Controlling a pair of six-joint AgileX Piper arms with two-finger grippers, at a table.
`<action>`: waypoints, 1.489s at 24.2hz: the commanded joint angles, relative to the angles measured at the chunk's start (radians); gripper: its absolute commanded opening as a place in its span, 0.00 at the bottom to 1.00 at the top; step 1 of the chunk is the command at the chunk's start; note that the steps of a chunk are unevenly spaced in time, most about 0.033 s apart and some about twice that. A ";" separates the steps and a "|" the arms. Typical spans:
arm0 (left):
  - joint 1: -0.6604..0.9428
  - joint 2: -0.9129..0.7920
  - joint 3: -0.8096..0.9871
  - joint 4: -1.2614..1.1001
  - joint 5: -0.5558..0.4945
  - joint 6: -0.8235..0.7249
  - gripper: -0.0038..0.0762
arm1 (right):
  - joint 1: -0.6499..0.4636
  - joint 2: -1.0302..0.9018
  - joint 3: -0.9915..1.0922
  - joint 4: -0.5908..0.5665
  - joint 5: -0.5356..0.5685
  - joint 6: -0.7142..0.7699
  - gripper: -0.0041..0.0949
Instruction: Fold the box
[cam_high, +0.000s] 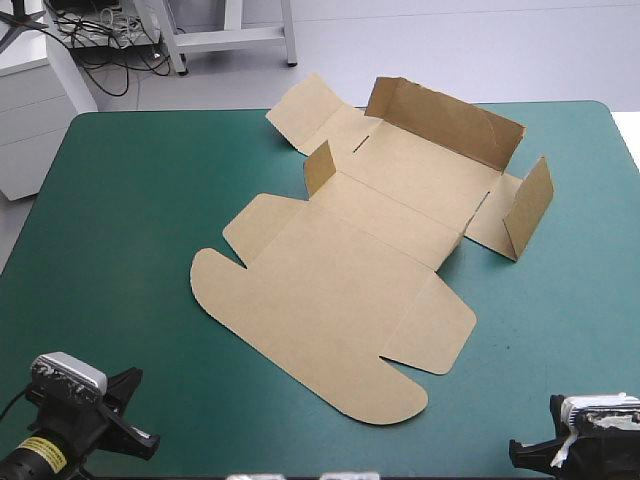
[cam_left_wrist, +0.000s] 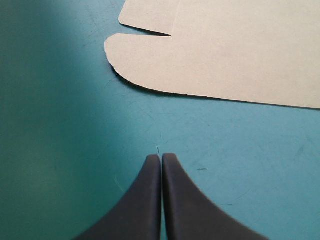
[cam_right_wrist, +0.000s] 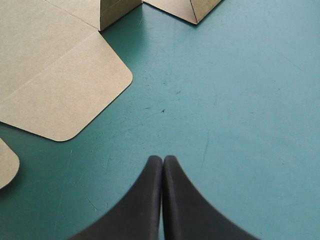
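Mid-table: box (cam_high: 350, 260), flap (cam_high: 305, 112) overhangs far edge | teal-green cover (cam_high: 120, 220) flanking | jaws closed

A lab: teal-green work table (cam_high: 110, 210), tangled cables (cam_high: 108, 40) on the floor, white cabinet (cam_high: 35, 105) beyond.

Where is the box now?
In the high view the box lies in the middle of the table, mostly flat with far walls raised; the left gripper and right gripper, both shut, sit short of its near edge.

The box (cam_high: 350, 260) lies midway on the table (cam_high: 120, 200), raised walls farthest; left gripper (cam_left_wrist: 161, 156) and right gripper (cam_right_wrist: 163, 158) sit at the near corners.
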 joint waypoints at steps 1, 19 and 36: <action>-0.006 0.011 -0.033 -0.003 -0.065 -0.010 0.04 | 0.003 0.025 -0.023 0.012 -0.057 -0.005 0.02; -0.006 0.011 -0.033 -0.003 -0.067 -0.010 0.04 | 0.003 0.749 -0.728 0.061 0.058 0.124 0.02; -0.006 0.011 -0.033 -0.003 -0.067 -0.010 0.04 | 0.003 1.297 -1.010 0.145 0.134 0.367 0.48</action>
